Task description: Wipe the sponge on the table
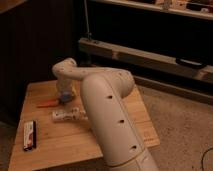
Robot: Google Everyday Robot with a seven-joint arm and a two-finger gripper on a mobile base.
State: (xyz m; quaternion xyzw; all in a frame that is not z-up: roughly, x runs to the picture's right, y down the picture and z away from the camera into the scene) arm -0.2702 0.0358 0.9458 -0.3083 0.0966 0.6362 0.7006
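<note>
Sponge [66, 98]: soft blue-grey lump on wood-plank table [55, 145]; claw [64, 93] right at it w/ jaws wide.

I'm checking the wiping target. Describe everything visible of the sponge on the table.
The sponge is a small, soft-looking, blue-grey rounded lump lying on the light wooden table, toward its far side. Only its lower part shows. The end effector hangs directly over it, hiding its top, and contact cannot be told. A thin orange-red item lies beside it, its end close to the sponge. A white bottle lies nearer the camera, apart.
</note>
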